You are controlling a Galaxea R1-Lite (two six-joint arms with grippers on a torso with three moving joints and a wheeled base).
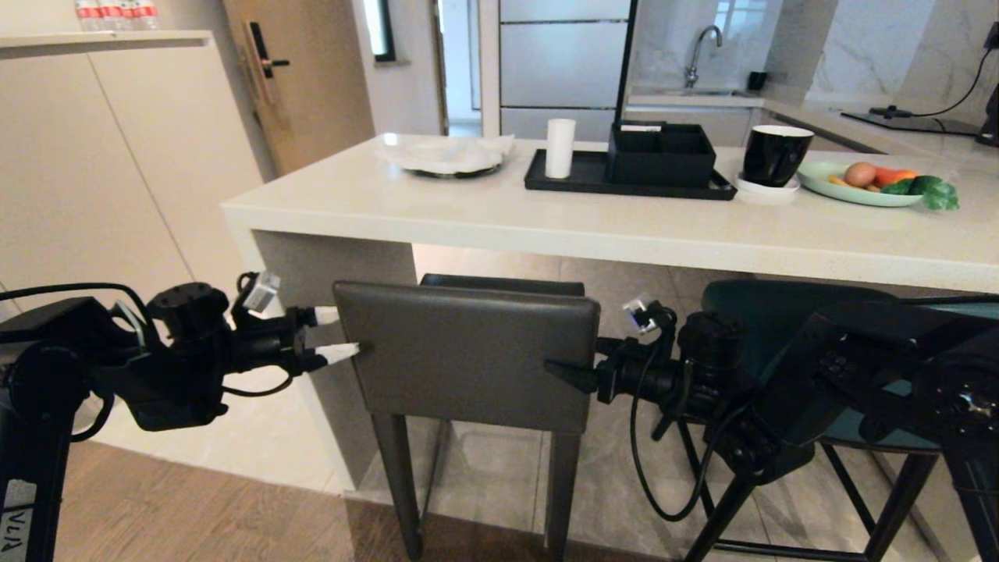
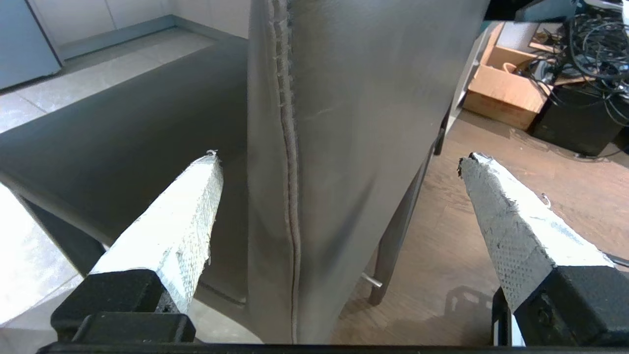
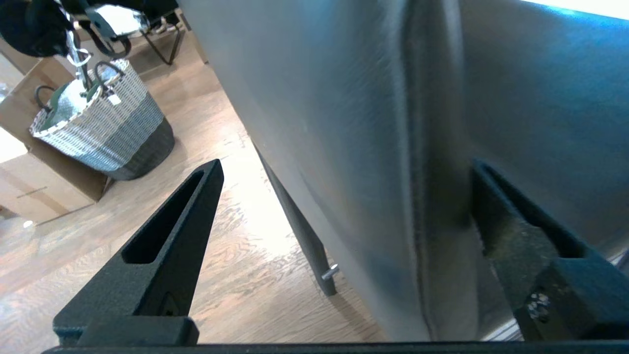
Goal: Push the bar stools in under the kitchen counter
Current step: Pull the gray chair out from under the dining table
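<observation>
A: Where is the grey stool?
B: Its seat is tucked under the end of the kitchen counter, with the low square back just outside the edge of the surface. The teal stool stands beside it on the right, also partly under, mostly hidden by the right arm.

A: And the grippers?
B: The left gripper is at the left edge of the grey backrest, its white fingers spread wide on either side of the back's seam, clamping nothing. The right gripper is at the right edge, its black fingers likewise apart around the backrest.

A: Any writing to read?
B: Only "VLA" on a label low on the left arm. The black tray and black mug show no lettering I can make out.
</observation>
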